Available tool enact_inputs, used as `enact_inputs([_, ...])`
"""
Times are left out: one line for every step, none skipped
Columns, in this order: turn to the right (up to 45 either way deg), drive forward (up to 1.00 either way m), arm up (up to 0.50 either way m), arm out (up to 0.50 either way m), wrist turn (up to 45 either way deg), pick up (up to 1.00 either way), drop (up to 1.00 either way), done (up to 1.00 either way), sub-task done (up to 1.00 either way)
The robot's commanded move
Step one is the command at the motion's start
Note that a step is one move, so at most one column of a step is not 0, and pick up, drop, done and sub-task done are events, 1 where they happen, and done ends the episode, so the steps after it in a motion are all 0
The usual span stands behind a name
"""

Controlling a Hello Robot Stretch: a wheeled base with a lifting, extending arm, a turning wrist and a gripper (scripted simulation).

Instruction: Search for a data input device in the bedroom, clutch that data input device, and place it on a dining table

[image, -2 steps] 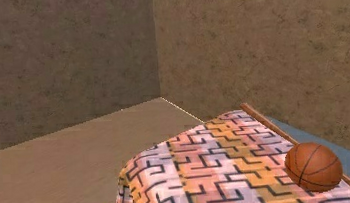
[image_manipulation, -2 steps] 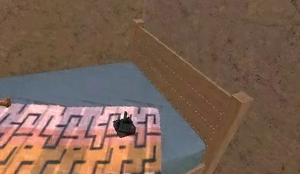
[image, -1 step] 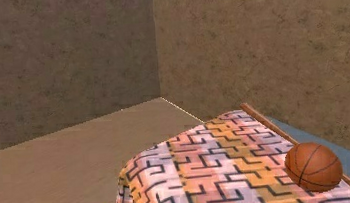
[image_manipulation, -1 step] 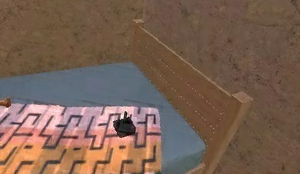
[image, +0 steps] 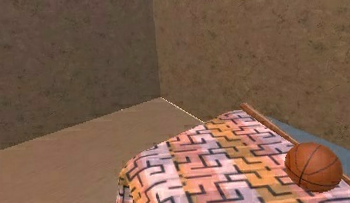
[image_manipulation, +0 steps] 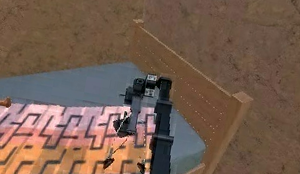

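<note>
- While the arm [image_manipulation: 161,138] reaches over the bed [image_manipulation: 67,86], the task seems early: finding, grasping and placing are all left.
- Whether the jaws hold anything, I cannot tell.

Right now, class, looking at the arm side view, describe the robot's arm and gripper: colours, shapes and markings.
The arm is a dark, square-sectioned bar. At its far end sit two small white squares with black marks. Beside them is the gripper, a dark blocky body with two thin dark fingers.
</note>
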Motion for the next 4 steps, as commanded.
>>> enact_inputs([0.0, 0.00, 0.00, 0.00, 45.0, 0.00, 0.00, 0.00, 0.00])
enact_inputs([0.0, 0.00, 0.00, 0.00, 45.0, 0.00, 0.00, 0.00, 0.00])
enact_inputs([0.0, 0.00, 0.00, 0.00, 45.0, 0.00, 0.00, 0.00, 0.00])
enact_inputs([0.0, 0.00, 0.00, 0.00, 18.0, 0.00, 0.00, 0.00, 0.00])
